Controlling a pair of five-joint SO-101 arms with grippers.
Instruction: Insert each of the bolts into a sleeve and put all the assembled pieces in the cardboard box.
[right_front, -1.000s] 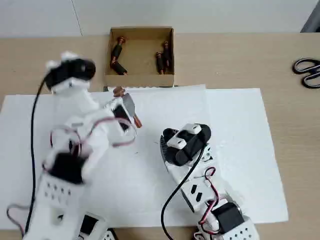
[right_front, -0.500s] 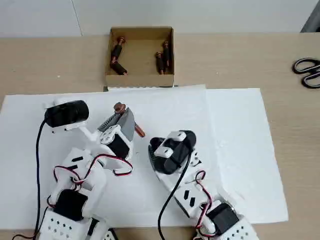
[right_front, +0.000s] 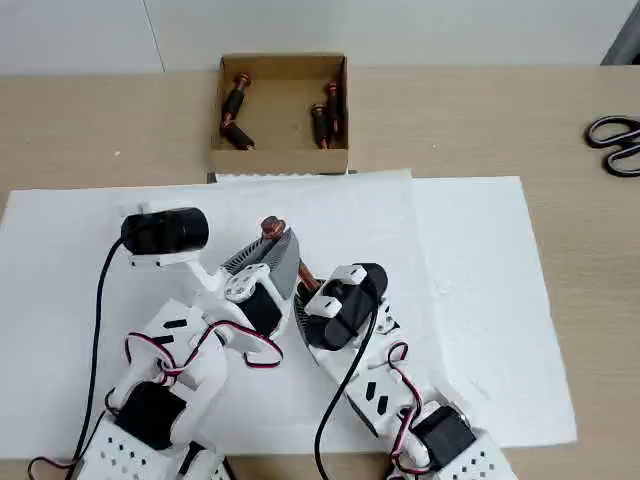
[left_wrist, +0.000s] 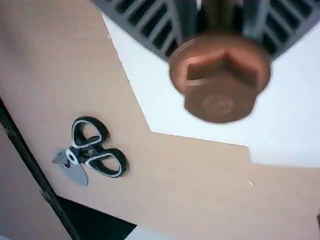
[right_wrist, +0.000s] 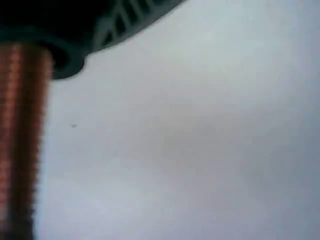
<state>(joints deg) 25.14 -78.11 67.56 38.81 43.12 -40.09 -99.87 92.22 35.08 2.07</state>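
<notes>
Copper marks the bolt (right_front: 270, 228) in the high view: the left gripper (right_front: 276, 248) is clamped on it, head toward the cardboard box (right_front: 280, 160) and shank slanting to the right gripper (right_front: 312, 292) just beside. We judge this is for meeting a sleeve. From the left wrist, the bolt (left_wrist: 220, 75) juts out between the fingers. From the right wrist, its thread (right_wrist: 22, 140) runs alongside that gripper; whether it grips anything, we cannot tell.

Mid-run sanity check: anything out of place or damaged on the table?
Nothing spilled or damaged. Only stray item: scissors on the table, right of the paper. The bolt sits in the left gripper, assembled pieces inside the cardboard box.
</notes>
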